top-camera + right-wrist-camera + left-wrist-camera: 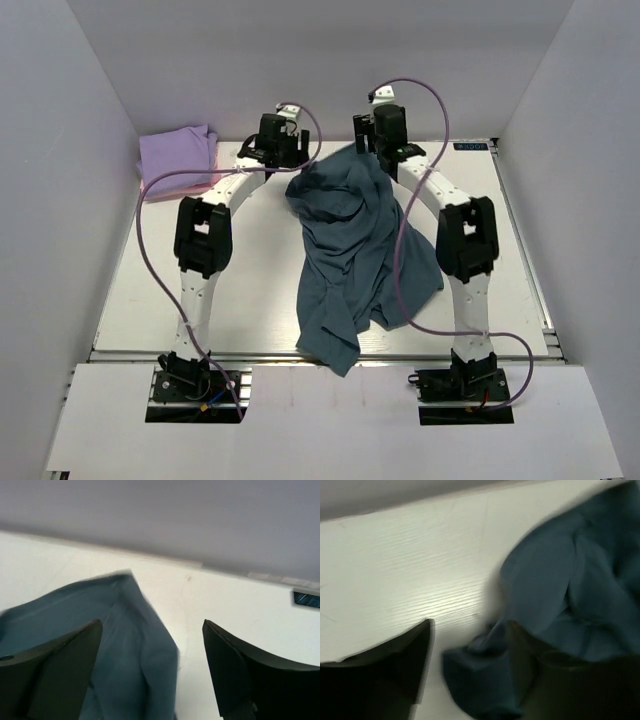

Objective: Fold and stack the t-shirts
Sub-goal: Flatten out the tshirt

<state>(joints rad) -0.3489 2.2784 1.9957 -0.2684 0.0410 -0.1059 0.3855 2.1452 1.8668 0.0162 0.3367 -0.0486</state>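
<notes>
1. White table (150,290), walled on three sides, with the arm bases at its near edge.
2. Crumpled teal shirt (345,250), unfolded, heaped in a long strip from the far edge just right of centre down to the near edge, its lower end spilling just over that edge. Judged to be the spreading step, ahead of any fold. Next move calls for closing on two points along the far end, lifting, drawing them apart toward the left and right edges, then laying the cloth flat. Worth minding the part hanging over the near edge and the purple cable (398,270) looping across the cloth.
3. Folded lavender shirt (175,155), a small rectangle in the far left corner, well apart from the teal shirt; likely the stacking spot.
4. Thin edge of a pink shirt (180,188), showing only beneath the lavender shirt's near side; fold not judgeable.
5. At the far edge, left gripper (470,630), at the teal shirt's far left end. Jaws apart, a bunched cloth edge lying between them and touching one finger; not clamped, as far as the blurred wrist view tells.
6. Also at the far edge, right gripper (151,625), above the shirt's far right end. Jaws wide apart, cloth below and toward one finger, bare table under the other; nothing held.
</notes>
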